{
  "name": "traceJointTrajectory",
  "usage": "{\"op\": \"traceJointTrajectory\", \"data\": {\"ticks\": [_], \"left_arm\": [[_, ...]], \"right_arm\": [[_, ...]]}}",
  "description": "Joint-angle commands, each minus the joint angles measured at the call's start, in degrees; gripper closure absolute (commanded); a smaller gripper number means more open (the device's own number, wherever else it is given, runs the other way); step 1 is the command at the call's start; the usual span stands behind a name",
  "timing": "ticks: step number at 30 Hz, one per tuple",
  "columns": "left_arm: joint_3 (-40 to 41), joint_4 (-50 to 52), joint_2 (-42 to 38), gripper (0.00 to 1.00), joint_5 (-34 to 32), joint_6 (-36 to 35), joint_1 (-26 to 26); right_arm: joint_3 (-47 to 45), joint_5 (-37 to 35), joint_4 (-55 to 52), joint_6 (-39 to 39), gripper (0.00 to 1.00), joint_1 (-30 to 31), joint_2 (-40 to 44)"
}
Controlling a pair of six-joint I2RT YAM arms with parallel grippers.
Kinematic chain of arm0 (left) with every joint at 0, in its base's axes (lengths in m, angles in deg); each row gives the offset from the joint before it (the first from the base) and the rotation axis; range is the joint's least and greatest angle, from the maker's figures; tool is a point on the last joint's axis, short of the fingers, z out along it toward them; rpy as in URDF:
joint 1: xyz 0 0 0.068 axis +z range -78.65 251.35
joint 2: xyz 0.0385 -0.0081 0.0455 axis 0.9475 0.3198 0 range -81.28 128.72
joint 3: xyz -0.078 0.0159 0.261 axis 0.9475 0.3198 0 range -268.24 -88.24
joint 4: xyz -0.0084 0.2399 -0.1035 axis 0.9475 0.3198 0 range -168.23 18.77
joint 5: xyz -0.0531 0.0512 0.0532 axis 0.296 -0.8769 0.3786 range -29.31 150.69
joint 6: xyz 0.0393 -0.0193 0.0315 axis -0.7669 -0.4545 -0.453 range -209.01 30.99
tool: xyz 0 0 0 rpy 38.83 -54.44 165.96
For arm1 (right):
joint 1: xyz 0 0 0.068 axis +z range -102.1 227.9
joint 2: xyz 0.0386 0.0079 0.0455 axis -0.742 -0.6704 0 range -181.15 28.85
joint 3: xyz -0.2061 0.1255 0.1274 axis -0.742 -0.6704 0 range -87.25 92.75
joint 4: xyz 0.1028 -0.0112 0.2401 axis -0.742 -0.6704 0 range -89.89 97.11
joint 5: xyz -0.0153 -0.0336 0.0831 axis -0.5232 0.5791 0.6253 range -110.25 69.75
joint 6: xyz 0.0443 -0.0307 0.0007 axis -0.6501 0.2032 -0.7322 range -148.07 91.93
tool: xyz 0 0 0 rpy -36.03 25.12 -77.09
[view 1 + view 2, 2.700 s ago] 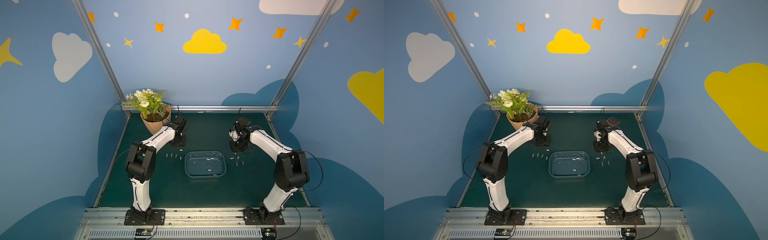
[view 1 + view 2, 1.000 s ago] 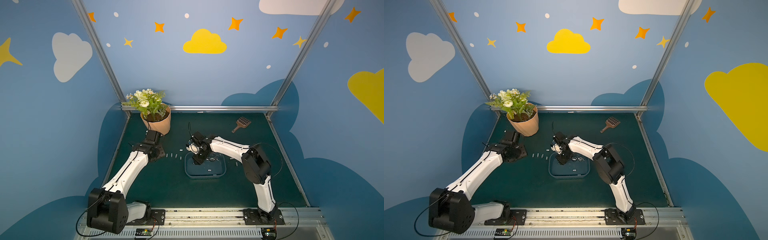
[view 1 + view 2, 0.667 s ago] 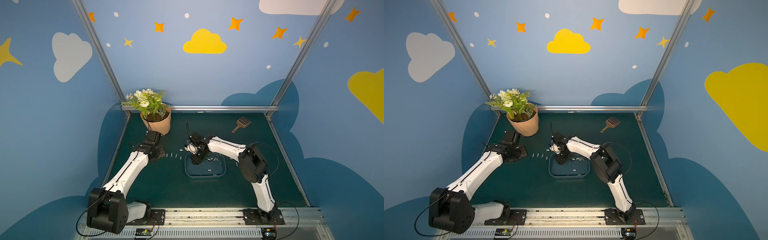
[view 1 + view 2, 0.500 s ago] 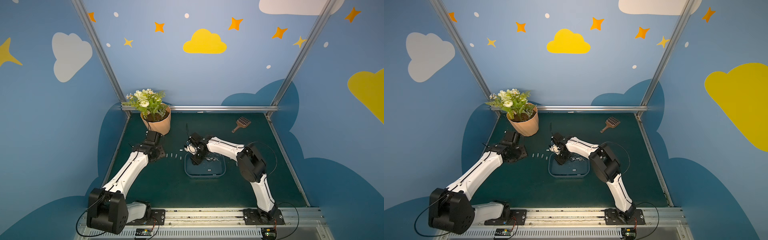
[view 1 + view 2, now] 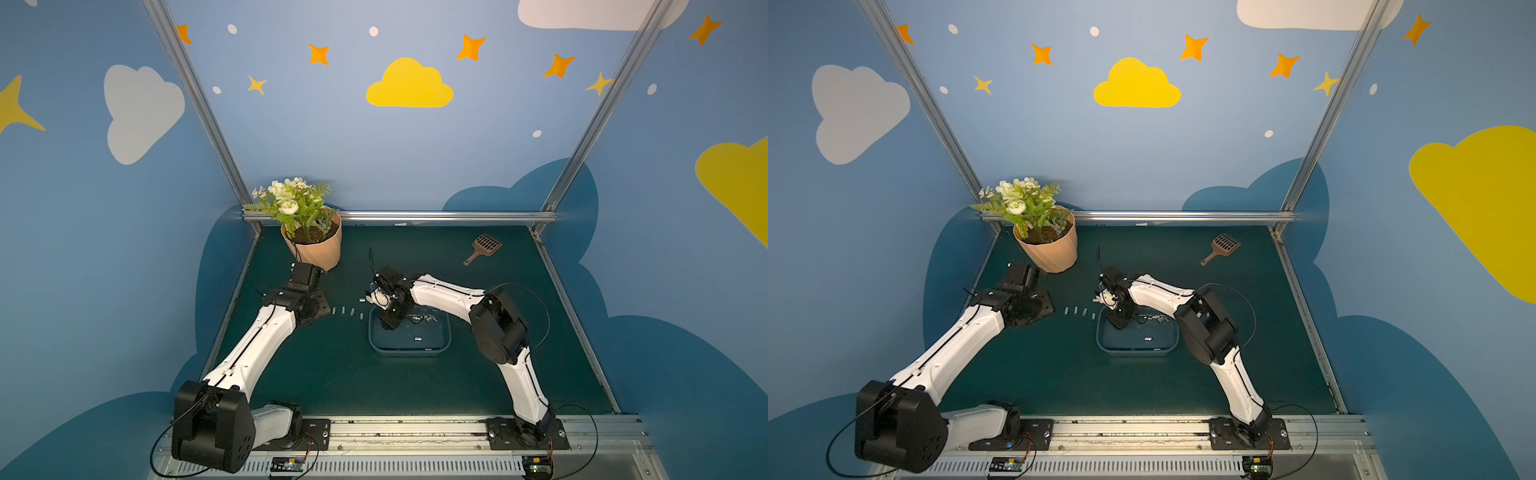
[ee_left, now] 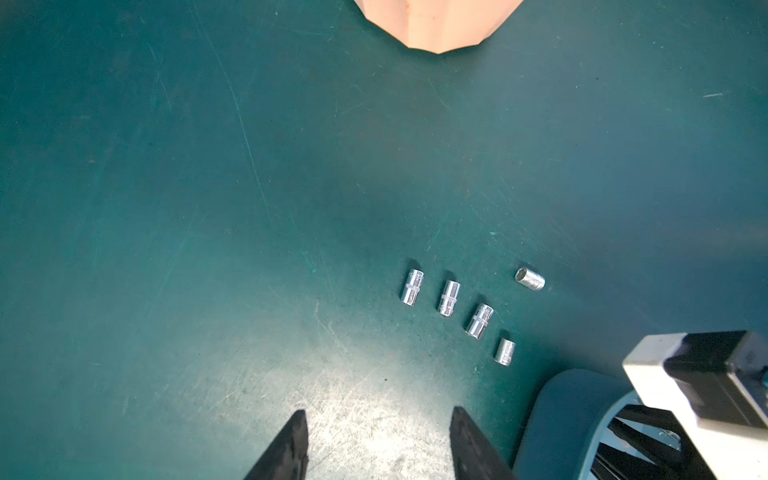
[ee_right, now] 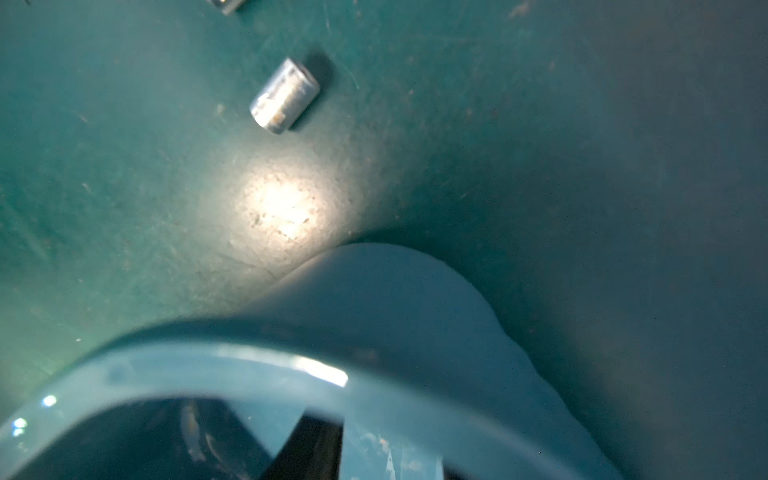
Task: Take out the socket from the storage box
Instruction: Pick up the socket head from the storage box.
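Loose sockets (image 5: 418,339) are seen lying in the storage box (image 5: 409,353). The right pincer (image 5: 388,323) is dipped into its far corner; its grip cannot be told. The left pincer (image 6: 378,411) is held parted and empty above the bench (image 6: 208,208).

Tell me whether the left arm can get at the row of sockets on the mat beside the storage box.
Probably yes. The left arm's open, empty jaws face the sockets across bare mat; the right arm dips into the storage box beside the row, not across it.
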Motion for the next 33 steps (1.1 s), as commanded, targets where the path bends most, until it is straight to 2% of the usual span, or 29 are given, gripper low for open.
{"op": "traceJointTrajectory", "data": {"ticks": [1, 9, 19, 27, 33], "left_arm": [[0.8, 0.1, -1.1, 0.44, 0.5, 0.4, 0.3], [0.5, 0.1, -1.3, 0.44, 0.8, 0.3, 0.3], [-1.4, 0.0, -0.2, 0.44, 3.2, -2.7, 0.3], [-2.9, -1.5, 1.3, 0.44, 6.3, -3.9, 0.3], [-3.7, -2.4, 2.8, 0.45, 8.3, -4.2, 0.0]], "right_arm": [[1.0, -0.8, -0.4, -0.5, 0.69, 0.3, -2.1], [0.2, -1.6, -0.4, -0.4, 0.79, 0.3, 0.9], [-4.7, 0.2, -0.4, -1.7, 0.8, -2.1, 14.9], [-12.2, -3.1, -1.6, -4.3, 0.81, -11.2, 25.4], [-16.5, -5.8, -4.8, -4.8, 0.83, -20.7, 26.0]]}}
